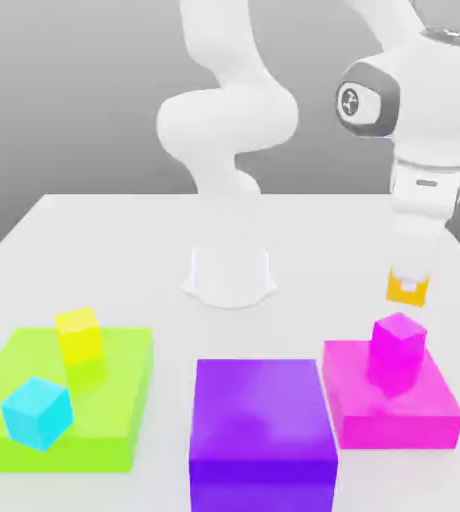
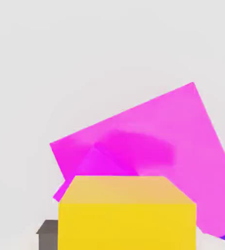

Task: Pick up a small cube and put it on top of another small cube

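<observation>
My gripper [image 1: 407,283] hangs at the exterior view's right, shut on the small orange cube [image 1: 406,291], which is held in the air. Just below it, and a little nearer the camera, the small bright magenta cube [image 1: 398,345] sits on the broad flat magenta block [image 1: 426,412]. There is a gap between the two cubes. In the hand view the orange cube [image 2: 126,215] is close up, with the small magenta cube [image 2: 134,152] and the flat magenta block [image 2: 192,136] beyond it. A dark finger [image 2: 47,235] shows beside the orange cube.
A flat green block [image 1: 124,400] at the exterior view's left carries a yellow cube [image 1: 80,335] and a cyan cube [image 1: 37,412]. A purple block [image 1: 262,425] stands at the front middle. The arm's white base [image 1: 230,275] rises behind it.
</observation>
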`<action>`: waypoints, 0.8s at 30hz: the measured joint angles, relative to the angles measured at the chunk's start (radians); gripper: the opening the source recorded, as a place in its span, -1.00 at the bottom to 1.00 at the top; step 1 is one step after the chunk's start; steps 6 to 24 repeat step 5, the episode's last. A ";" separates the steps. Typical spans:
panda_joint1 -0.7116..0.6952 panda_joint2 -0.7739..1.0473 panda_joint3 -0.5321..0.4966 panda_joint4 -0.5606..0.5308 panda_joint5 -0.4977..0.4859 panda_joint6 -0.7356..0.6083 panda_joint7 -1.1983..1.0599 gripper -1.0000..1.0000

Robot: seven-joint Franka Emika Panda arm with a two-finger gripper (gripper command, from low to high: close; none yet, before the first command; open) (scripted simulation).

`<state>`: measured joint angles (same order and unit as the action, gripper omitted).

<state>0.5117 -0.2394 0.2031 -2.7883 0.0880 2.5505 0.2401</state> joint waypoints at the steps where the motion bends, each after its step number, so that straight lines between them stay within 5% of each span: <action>1: -0.002 0.033 0.004 -0.008 -0.008 0.041 0.007 -1.00; 2: -0.005 0.067 0.008 -0.015 -0.015 0.082 0.013 -1.00; 3: -0.006 0.090 0.010 -0.019 -0.020 0.109 0.017 1.00; 24: -0.006 0.090 0.010 -0.019 -0.020 0.109 0.017 1.00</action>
